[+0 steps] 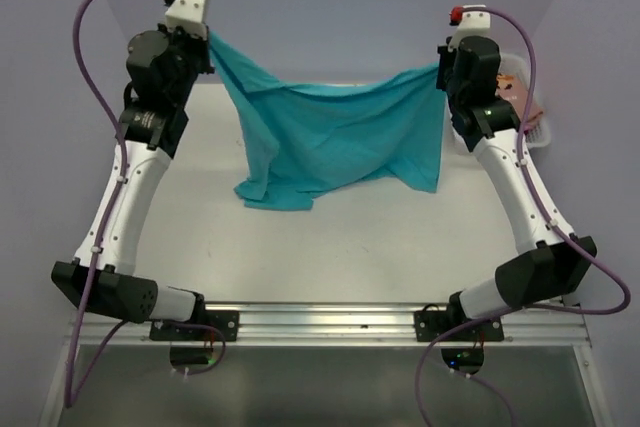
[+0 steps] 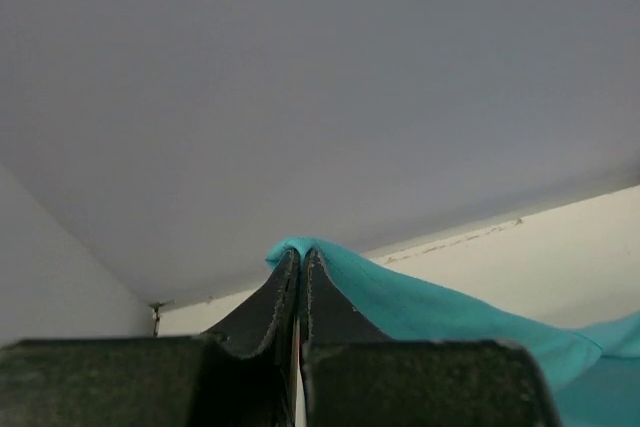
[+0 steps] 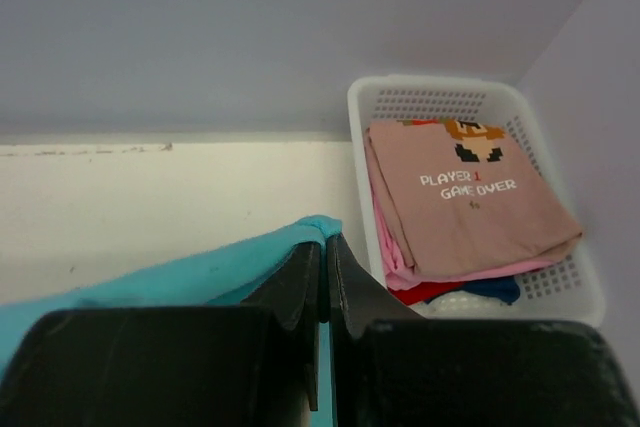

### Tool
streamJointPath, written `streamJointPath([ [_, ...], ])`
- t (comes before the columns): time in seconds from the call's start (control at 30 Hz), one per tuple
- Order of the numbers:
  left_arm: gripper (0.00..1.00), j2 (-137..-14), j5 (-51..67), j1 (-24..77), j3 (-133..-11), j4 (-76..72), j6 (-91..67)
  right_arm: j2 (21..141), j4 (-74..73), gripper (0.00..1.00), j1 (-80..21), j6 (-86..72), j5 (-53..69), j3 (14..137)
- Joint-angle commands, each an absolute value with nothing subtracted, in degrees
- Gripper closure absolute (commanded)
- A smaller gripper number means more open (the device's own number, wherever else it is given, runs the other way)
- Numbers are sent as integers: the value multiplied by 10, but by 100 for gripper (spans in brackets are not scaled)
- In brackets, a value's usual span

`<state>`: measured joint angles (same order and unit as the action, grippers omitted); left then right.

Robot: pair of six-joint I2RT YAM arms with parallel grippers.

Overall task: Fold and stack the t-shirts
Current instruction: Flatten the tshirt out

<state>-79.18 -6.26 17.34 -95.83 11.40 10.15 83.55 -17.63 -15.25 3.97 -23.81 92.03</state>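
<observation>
A teal t-shirt [image 1: 330, 137] hangs spread between my two grippers above the table, its lower edge touching the tabletop. My left gripper [image 1: 212, 44] is shut on its upper left corner; in the left wrist view the teal cloth [image 2: 420, 302] folds over the closed fingertips [image 2: 300, 255]. My right gripper [image 1: 440, 72] is shut on the upper right corner; the teal cloth [image 3: 200, 272] drapes left from the closed tips [image 3: 325, 239]. A salmon-pink t-shirt [image 3: 465, 192] with pixel print lies folded on top of pink, red and blue shirts in a basket.
A white plastic basket [image 3: 430, 97] stands at the far right of the table, against the walls; its edge shows behind the right arm in the top view [image 1: 540, 132]. The white tabletop [image 1: 330, 247] stretches below the hanging shirt. Lilac walls enclose the back and sides.
</observation>
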Motion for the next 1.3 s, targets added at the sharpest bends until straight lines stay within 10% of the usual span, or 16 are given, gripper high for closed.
streamJointPath([
  [0.0,100,-789,33,57,-920,-5,12,831,-118,100,-104,-20,-157,941],
  [0.33,100,-694,79,-66,-798,-111,-14,767,19,100,-48,-13,-126,844],
  [0.7,100,-469,11,78,-826,-34,105,442,127,100,-130,138,-152,693],
  [1.27,100,-723,-13,58,-883,-65,79,737,143,100,-130,112,-221,776],
])
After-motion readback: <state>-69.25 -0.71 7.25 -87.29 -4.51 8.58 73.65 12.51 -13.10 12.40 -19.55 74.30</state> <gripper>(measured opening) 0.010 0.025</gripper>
